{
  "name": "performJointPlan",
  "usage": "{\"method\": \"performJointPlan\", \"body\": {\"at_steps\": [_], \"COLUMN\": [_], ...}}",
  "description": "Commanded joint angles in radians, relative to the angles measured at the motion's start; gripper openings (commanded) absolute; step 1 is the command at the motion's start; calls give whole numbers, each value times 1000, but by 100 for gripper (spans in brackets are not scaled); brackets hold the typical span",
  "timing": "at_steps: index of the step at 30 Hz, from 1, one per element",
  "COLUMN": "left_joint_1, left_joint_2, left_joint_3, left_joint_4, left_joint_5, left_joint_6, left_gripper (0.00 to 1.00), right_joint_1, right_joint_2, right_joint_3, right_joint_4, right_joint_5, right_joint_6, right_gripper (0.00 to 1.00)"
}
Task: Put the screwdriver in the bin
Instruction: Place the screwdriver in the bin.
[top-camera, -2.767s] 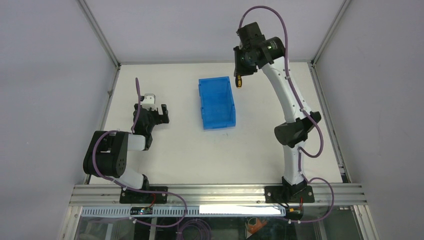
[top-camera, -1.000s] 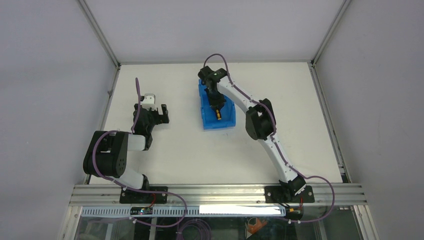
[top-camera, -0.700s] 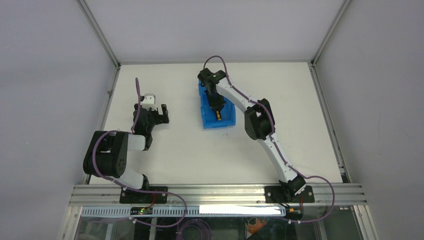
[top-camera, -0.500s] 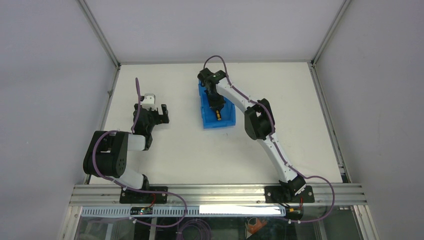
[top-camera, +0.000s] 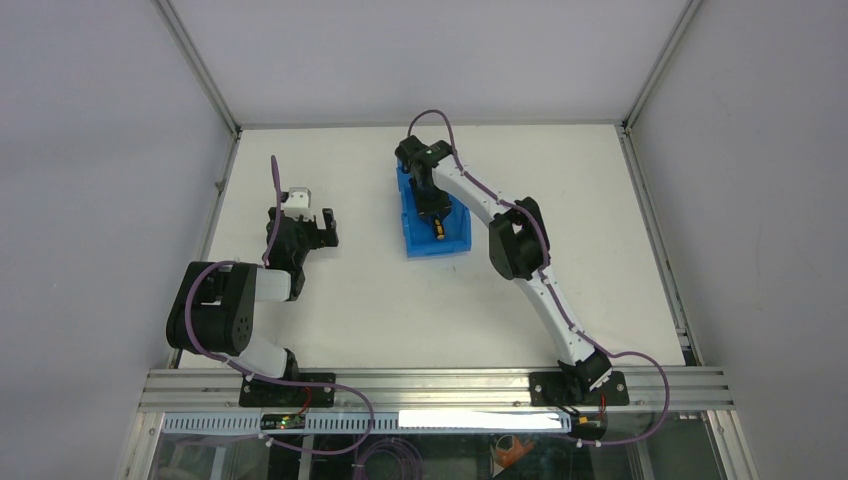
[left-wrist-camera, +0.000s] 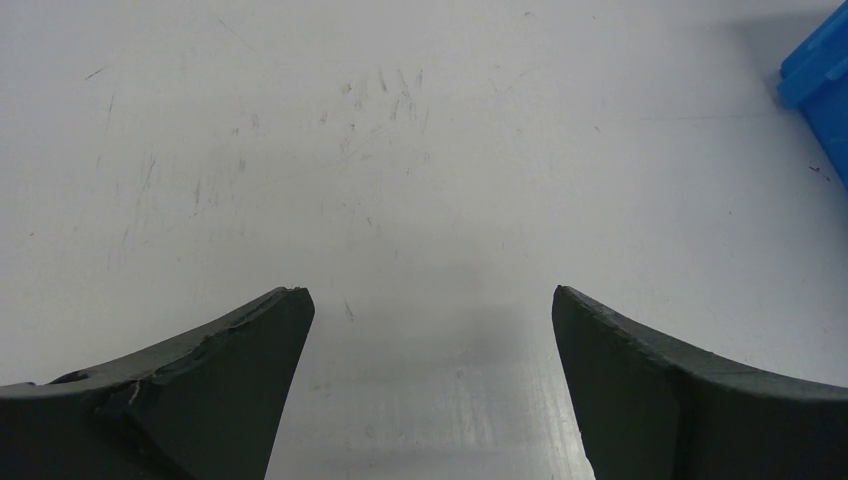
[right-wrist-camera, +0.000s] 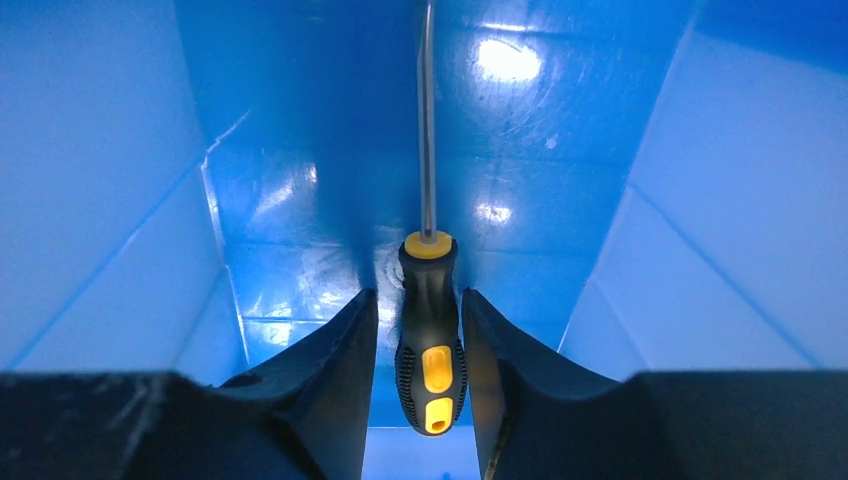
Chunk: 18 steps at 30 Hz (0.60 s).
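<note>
The screwdriver (right-wrist-camera: 430, 330) lies between slightly parted jaws inside the bin (right-wrist-camera: 110, 200).

White table (top-camera: 330, 300), grey walls (top-camera: 100, 150), aluminium frame (top-camera: 440, 385)

We count one bin (top-camera: 415, 238), blue and translucent, and it is the only container on the one white table (top-camera: 340, 300). We count one screwdriver (right-wrist-camera: 430, 345): a single thin metal shaft and a single black handle, on which we see one yellow collar and two yellow patches. We count two arms, one left arm (top-camera: 225, 310) and one right arm (top-camera: 545, 290), each on its own black base, so two bases. Both bases sit on one metal rail (top-camera: 440, 385). That gives us two grippers, the left gripper (left-wrist-camera: 430, 300) and the right gripper (right-wrist-camera: 420, 300). Each shows two dark fingers (left-wrist-camera: 230, 380), making four in all.
</note>
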Motion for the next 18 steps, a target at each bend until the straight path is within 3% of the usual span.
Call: {"method": "performJointPlan", "body": {"at_steps": [1, 18], "left_joint_1": [10, 11], "left_joint_2": [-29, -29], "left_joint_3": [-2, -2], "left_joint_4": [25, 26], "left_joint_5": [21, 21], "left_joint_6": [-9, -9], "left_gripper": [99, 99], "right_joint_1": [4, 9], "right_joint_2": [-106, -380], "right_joint_3": [2, -35], "right_joint_4": [18, 25], "right_joint_5": [22, 35], "right_joint_6": [13, -14], "right_gripper": [40, 45]}}
